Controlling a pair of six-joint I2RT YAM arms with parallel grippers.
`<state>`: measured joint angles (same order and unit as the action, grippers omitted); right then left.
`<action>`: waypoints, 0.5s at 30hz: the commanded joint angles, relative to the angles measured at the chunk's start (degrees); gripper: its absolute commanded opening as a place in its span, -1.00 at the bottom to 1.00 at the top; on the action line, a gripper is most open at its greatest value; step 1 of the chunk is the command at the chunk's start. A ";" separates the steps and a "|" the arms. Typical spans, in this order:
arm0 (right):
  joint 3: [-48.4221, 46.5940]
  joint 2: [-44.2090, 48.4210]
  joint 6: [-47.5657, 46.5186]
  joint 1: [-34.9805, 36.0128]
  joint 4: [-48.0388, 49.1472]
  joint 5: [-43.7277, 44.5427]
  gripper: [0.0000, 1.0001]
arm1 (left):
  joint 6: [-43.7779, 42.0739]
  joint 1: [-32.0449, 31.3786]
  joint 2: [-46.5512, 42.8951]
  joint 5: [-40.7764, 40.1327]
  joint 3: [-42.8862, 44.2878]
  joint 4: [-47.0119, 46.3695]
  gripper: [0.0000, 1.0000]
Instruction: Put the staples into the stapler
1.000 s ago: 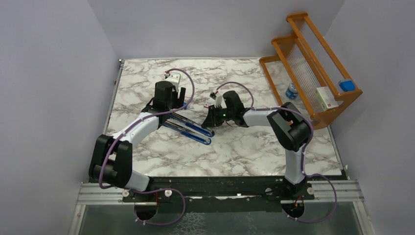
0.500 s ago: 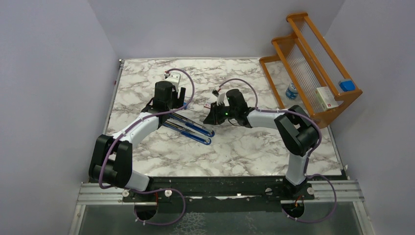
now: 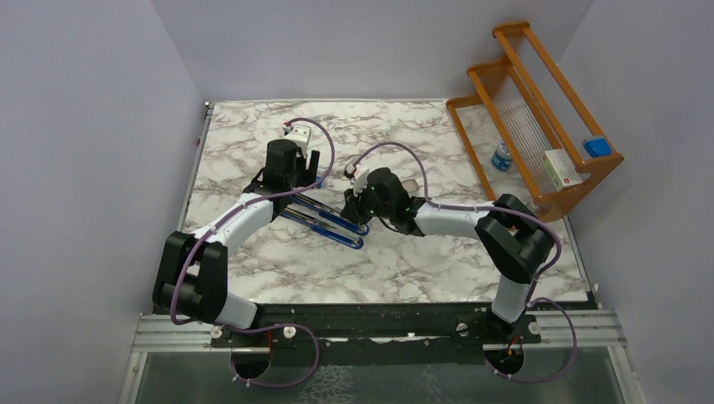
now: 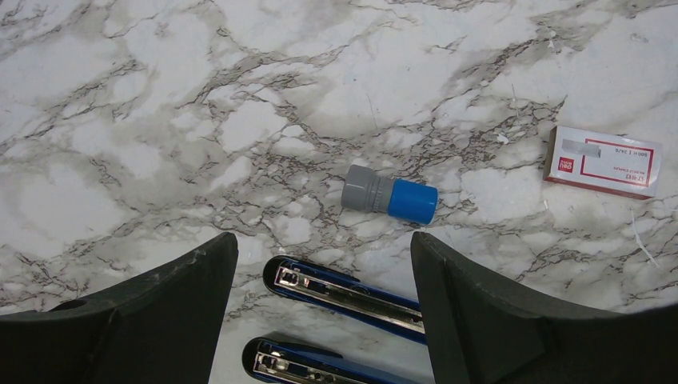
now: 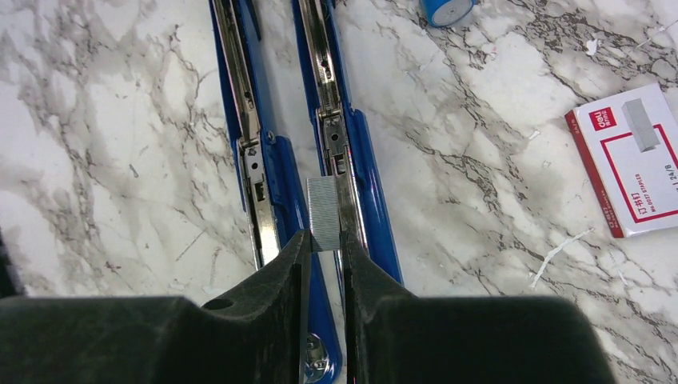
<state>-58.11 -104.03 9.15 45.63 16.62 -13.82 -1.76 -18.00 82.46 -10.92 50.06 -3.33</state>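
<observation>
**Reader:** What surface and room does the overhead view show?

**Legend:** A white counter (image 3: pixel 421 261) veined in grey like marble, closed in by plain pale lilac walls (image 3: pixel 337 42). A stepped wooden rack (image 3: pixel 539 101) stands along the far right edge. It carries a small white box (image 3: pixel 562 168) and a blue item (image 3: pixel 597 146) too small to identify. A small bluish bottle (image 3: pixel 503 156) stands at the foot of the rack.

**Reader:** Where do the task's things lie relative to the jaws?

**Legend:** Two blue staplers lie at mid-counter, side by side with the metal channels facing up. The right jaws are nearly closed and pinch one end of a grey strip of staples (image 5: pixel 323 210). The strip sticks out past the tips, over the gap between the two staplers and against the edge of the right-hand channel in the right wrist view. Whether it touches either stapler cannot be told. The staple box (image 5: pixel 636 160), white with a red label, lies flat on the counter to the right of the staplers, well apart from the right jaws.

**Reader:** And the other arm?

**Legend:** The left jaws stand wide apart and hold nothing. They hang above the ends of the two staplers. A blue-capped grey cylinder (image 4: pixel 390 194) lies on its side just beyond those ends.
</observation>
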 commanded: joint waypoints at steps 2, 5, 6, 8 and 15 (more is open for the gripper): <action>0.64 1.32 -6.72 3.70 -1.32 11.24 -0.58 | -0.08 0.33 -1.24 1.22 -0.76 -1.36 0.65; 0.97 1.22 -7.60 4.37 -1.15 13.70 -0.59 | -0.05 0.34 -1.24 1.15 -0.76 -1.33 0.65; 0.98 1.09 -7.71 4.46 -1.23 14.11 -0.58 | -0.08 0.33 -1.21 1.18 -0.76 -1.37 0.65; 0.97 1.08 -8.12 4.47 -1.44 14.55 -0.59 | -0.08 0.33 -1.14 1.19 -0.76 -1.41 0.65; 0.27 0.21 -8.12 4.56 -2.96 14.83 -0.59 | -0.04 0.33 -1.05 1.20 -0.71 -1.39 0.65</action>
<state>-57.89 -104.03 2.07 49.91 15.46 -1.21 -1.76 -18.00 82.46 -10.85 50.06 -3.36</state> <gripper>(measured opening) 0.212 0.825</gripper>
